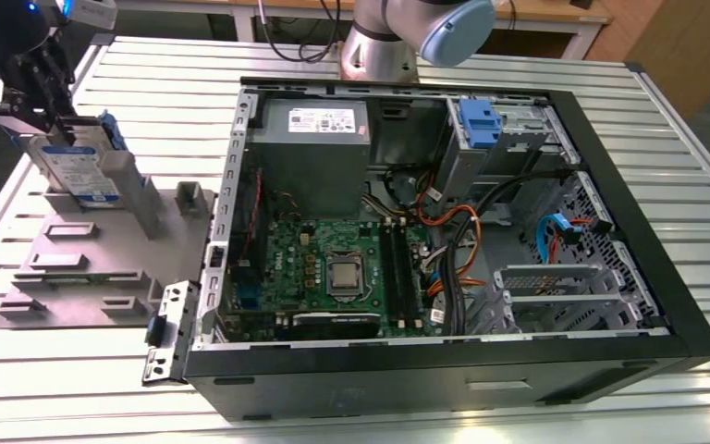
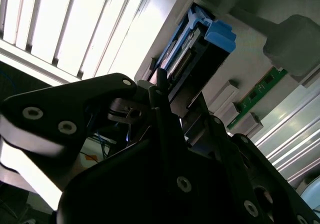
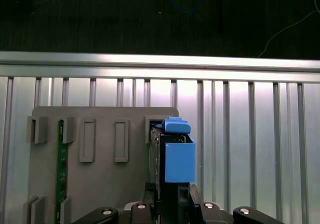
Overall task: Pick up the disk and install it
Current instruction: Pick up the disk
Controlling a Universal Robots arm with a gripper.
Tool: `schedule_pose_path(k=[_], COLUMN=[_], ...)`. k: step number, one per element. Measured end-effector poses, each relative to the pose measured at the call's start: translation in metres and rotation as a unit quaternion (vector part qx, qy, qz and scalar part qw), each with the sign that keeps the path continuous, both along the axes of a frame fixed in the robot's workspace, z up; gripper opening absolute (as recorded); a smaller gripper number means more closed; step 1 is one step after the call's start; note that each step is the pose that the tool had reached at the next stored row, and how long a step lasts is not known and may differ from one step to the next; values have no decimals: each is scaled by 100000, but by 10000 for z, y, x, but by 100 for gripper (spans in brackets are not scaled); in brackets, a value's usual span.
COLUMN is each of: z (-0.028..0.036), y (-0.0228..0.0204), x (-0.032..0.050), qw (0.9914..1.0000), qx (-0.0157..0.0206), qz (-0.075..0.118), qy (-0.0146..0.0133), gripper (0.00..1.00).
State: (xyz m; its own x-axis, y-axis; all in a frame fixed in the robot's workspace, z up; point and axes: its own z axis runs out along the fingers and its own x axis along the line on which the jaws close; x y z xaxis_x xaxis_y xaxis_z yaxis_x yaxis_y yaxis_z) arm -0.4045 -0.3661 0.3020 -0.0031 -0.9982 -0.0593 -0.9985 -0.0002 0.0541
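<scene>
Carefully now: the gripper (image 1: 49, 125) straddles the disk (image 1: 84, 176), upright in the grey holder (image 1: 84, 250) at the exterior view's upper left; whether it clamps, I cannot tell. Better to lift straight up, without tilting.

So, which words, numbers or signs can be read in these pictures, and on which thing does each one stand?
Little text can be read here.
White-and-blue label on the flat silver disk with blue side rails: print too small to read.
White label on the large grey power-supply box: print too small to read.
Green motherboard in the open black computer case: "DELL"; other markings too small to read.
</scene>
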Motion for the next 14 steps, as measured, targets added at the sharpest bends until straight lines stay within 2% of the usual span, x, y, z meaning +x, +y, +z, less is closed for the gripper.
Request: schedule_pose_path(k=[14], z=[0], y=[0], x=[0], qw=[100000], qx=[4], qz=[-3], qy=[-39], gripper=[35])
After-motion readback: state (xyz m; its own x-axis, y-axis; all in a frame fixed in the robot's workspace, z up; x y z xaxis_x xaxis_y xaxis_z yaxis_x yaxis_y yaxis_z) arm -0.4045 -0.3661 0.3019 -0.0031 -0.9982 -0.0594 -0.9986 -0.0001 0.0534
